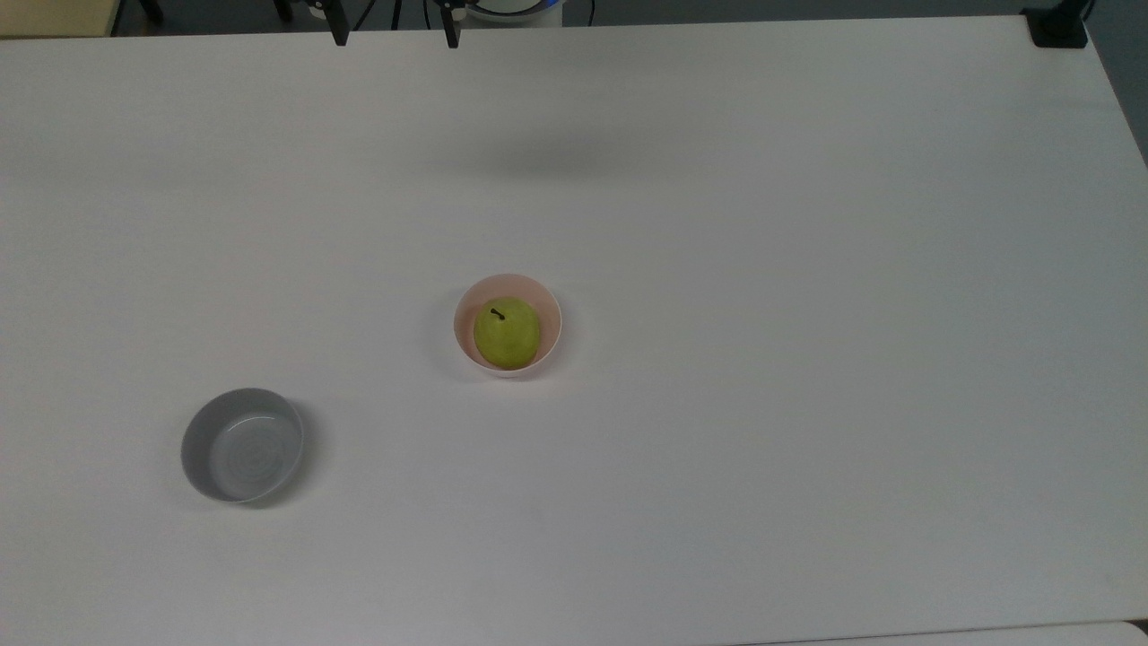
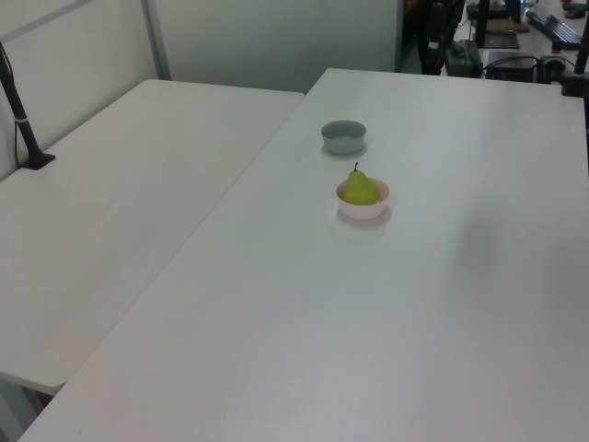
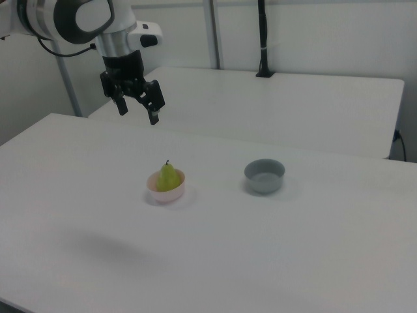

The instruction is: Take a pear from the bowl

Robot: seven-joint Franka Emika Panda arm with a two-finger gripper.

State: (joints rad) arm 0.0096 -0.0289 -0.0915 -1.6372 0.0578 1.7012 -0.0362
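— Jaws status?
— Jaws apart, nothing between them; gripper point(image 3: 137, 110) hangs well above the desk point(image 1: 807, 269), up and toward the right view's left of the bowl point(image 3: 166, 189).
— Pear?
— Pear point(image 1: 507, 334) sits upright in the pink bowl point(image 1: 467, 309) (stem up), near desk centre; it pokes above the rim in the left view point(image 2: 361, 189), bowl point(image 2: 363, 211) under it.
— Anything else?
— Grey bowl point(image 1: 242, 444), well apart, toward the top view's lower left; beside the pink one in the right view point(image 3: 264, 176).

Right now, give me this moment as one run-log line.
gripper: open, raised, holding nothing | pear: upright in pink bowl | grey bowl: holds nothing | stage: pre-grasp
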